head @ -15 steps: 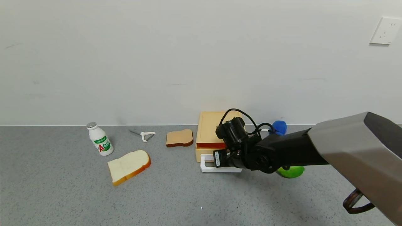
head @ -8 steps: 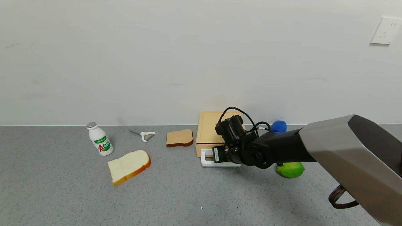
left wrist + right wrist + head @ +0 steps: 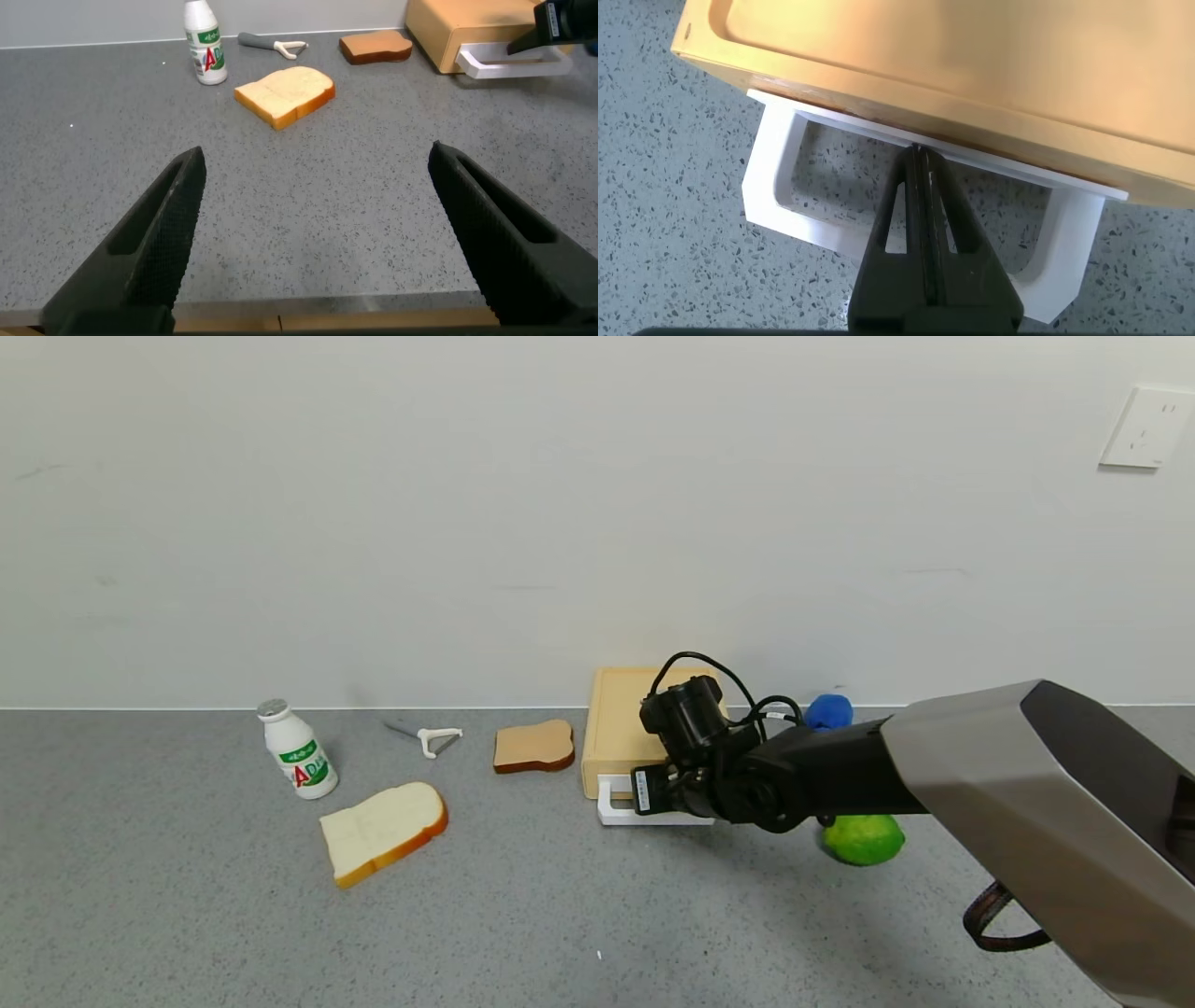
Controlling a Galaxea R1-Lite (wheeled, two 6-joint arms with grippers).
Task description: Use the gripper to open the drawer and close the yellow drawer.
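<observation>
Right pincer (image 3: 920, 173) pressed shut, tips inside white handle (image 3: 775, 159) against yellow drawer (image 3: 971, 65); left pincer (image 3: 318, 243) wide open above desk (image 3: 308, 187).

We find the drawer (image 3: 624, 728) on the counter (image 3: 560, 915), its back against the wall (image 3: 560, 523). Its handle (image 3: 611, 810) projects toward the robot, and the tray sits pushed in. The right gripper (image 3: 674, 803) sits at the handle, its closed fingers (image 3: 923, 201) reaching through the loop to the tray front. Left of the drawer lies a bread slice (image 3: 533, 746), then a peeler (image 3: 431, 738), then a bottle (image 3: 297, 749) standing upright furthest left. A second bread slice (image 3: 383, 831) lies nearer the robot, between bottle and first slice. Right of the drawer, a ball (image 3: 829, 711) sits near the wall and a fruit (image 3: 864, 840) lies nearer the robot. The left gripper (image 3: 327, 233) hovers over the counter's near edge, fingers spread.
</observation>
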